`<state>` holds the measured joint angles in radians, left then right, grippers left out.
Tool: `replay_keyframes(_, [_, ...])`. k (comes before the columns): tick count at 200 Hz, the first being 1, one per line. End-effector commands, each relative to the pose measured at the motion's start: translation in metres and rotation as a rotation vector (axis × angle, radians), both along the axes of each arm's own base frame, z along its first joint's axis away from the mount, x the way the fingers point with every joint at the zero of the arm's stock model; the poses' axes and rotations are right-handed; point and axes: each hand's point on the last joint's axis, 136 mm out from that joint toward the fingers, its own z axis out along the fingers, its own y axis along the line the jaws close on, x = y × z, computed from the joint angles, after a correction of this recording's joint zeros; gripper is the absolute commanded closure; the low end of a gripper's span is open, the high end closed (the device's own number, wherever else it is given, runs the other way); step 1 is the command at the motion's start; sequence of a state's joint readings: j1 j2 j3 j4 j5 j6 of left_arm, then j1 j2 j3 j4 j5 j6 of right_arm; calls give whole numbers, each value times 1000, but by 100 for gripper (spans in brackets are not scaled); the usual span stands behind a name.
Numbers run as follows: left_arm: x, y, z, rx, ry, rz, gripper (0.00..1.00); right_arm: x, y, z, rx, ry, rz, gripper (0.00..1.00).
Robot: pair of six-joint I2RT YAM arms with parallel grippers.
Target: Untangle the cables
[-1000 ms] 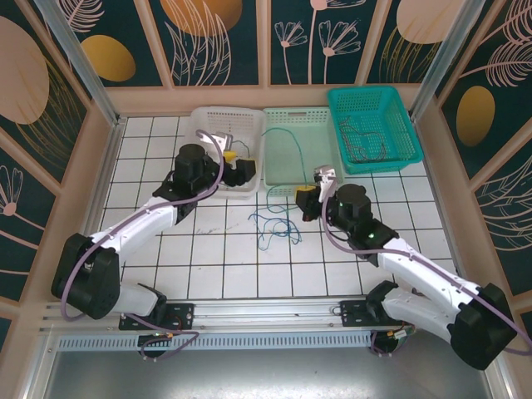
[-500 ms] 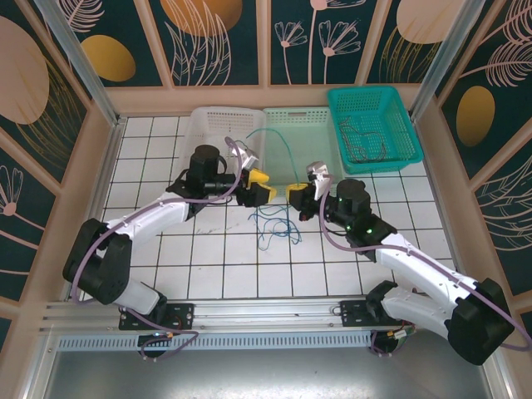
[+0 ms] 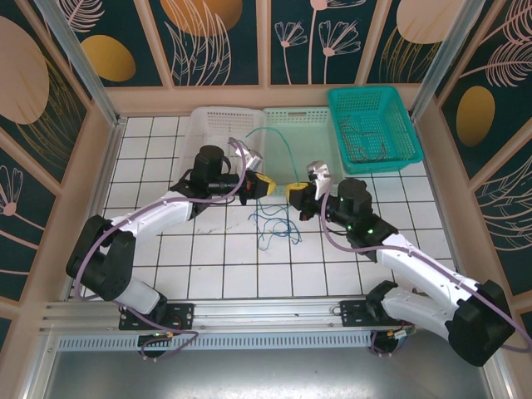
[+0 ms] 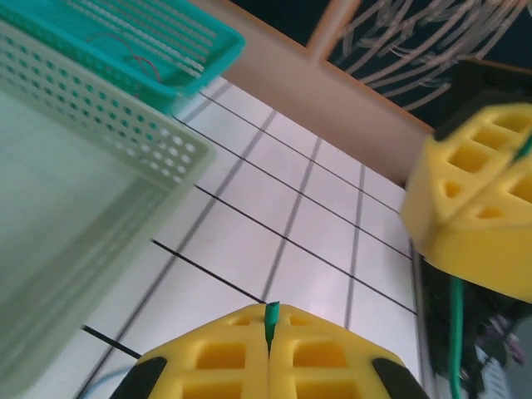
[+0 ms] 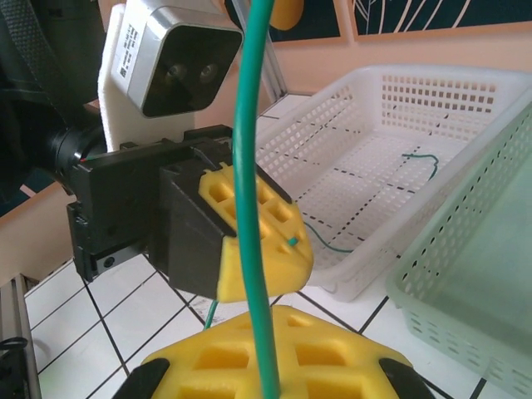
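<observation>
A green cable (image 3: 268,128) arcs over the pale green basket and comes down into my right gripper (image 3: 297,193), which is shut on it; in the right wrist view it rises straight out of the closed yellow fingers (image 5: 249,166). My left gripper (image 3: 262,187) sits a few centimetres to the left, shut on the green cable's end, whose tip (image 4: 271,314) pokes from the seam of the left gripper (image 4: 268,328). Below both grippers a tangle of thin blue and green cables (image 3: 274,223) lies on the tiles.
A white basket (image 3: 218,125), a pale green basket (image 3: 307,137) and a teal basket (image 3: 374,125) stand in a row at the back; the teal one holds dark wires. A short green wire (image 5: 420,158) lies in the white basket. White tiles stretch out in front.
My left gripper has swung right from the white basket to beside the right gripper and has shut on the green cable's end. The right gripper has barely moved.
</observation>
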<state>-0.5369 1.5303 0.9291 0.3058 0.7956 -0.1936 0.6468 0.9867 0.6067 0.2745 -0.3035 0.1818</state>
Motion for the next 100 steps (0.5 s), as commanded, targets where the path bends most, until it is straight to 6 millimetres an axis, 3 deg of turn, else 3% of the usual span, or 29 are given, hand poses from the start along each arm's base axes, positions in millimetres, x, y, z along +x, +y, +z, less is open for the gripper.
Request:
replay_keyframes(1, [13, 9, 24, -69, -57, 134, 100, 8, -12, 17, 52, -55, -78, 100])
replay_keyframes(56, [33, 56, 53, -294, -3, 506, 100, 18, -45, 25, 266, -70, -281, 100])
replay_keyframes(77, [26, 78, 67, -478, 42, 592, 100, 25, -51, 25, 370, -38, -330, 100])
replay_keyframes(100, [20, 95, 69, -606, 116, 650, 100, 34, -58, 31, 498, -13, -388, 100])
